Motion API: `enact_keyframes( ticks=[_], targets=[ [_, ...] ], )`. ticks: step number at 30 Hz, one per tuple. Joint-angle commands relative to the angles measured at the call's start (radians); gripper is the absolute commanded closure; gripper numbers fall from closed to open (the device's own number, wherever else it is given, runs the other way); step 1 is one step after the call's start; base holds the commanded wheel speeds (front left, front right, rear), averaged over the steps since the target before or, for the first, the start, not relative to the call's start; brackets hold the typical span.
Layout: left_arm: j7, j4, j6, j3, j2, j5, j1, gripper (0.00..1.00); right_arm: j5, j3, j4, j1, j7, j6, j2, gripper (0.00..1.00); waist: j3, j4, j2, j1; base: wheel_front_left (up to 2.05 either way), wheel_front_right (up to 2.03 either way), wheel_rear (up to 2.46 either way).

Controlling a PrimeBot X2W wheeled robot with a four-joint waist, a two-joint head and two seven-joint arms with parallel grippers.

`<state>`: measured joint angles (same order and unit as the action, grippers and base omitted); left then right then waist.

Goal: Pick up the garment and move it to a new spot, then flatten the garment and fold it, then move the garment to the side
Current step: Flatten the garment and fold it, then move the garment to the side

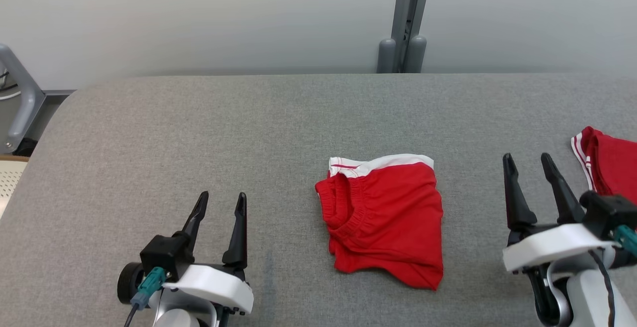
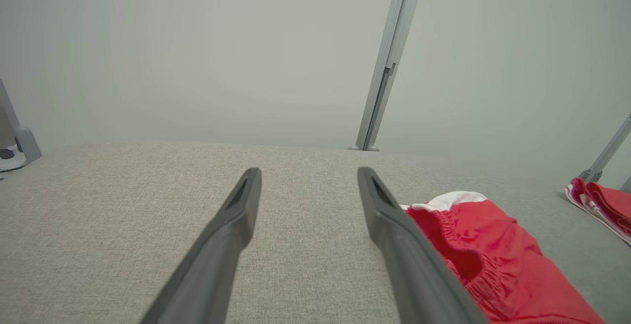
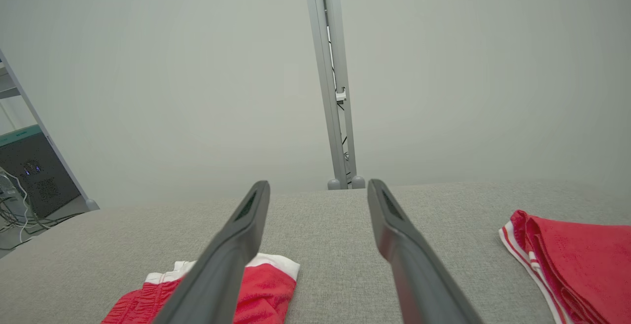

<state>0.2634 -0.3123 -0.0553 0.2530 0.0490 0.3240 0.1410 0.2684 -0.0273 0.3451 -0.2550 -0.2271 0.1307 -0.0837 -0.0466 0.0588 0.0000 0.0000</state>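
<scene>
Garment (image 1: 383, 217): red shorts with a white band, lying at centre of the frame, slightly low, on the grey worktop (image 1: 199, 128). It looks already folded into a near-square packet, marginally longer up-down the frame. White band at the upper edge, elastic waistband along the left edge. Probably only the move to the side is left.

It lies between the two grippers, touched by neither. Left gripper (image 1: 222, 196) is seen lower left, with the garment to its right. Right gripper (image 1: 526, 158) is seen lower right, with the garment to its left and slightly lower. Both sets of fingers are spread apart and empty. Gaps look about equal, the right perhaps slightly nearer.

A second red garment (image 1: 609, 167) is at the right edge, just beside the right gripper. No brands or legible writing are seen.
</scene>
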Motion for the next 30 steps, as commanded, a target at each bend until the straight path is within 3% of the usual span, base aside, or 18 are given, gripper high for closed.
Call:
enact_keyframes(
  ticks=[1, 11, 30],
  targets=[
    [0.001, 0.007, 0.001, -0.01, 0.004, -0.009, -0.012, 0.0, -0.006, 0.01, -0.021, 0.027, -0.011, 0.0, 0.006, 0.0, 0.004, -0.001, 0.0, 0.0, 0.0, 0.0, 0.0],
    [0.001, 0.035, 0.0, -0.038, 0.004, -0.013, -0.066, 0.0, 0.018, 0.017, -0.114, 0.155, -0.022, 0.0, 0.031, 0.0, 0.028, 0.002, 0.0, 0.0, 0.0, 0.0, 0.0],
    [0.001, 0.068, -0.005, -0.051, 0.004, -0.016, -0.117, 0.0, 0.019, 0.016, -0.096, 0.187, -0.037, 0.0, 0.031, 0.0, 0.049, 0.021, 0.0, 0.0, 0.0, 0.0, 0.0]
  ],
)
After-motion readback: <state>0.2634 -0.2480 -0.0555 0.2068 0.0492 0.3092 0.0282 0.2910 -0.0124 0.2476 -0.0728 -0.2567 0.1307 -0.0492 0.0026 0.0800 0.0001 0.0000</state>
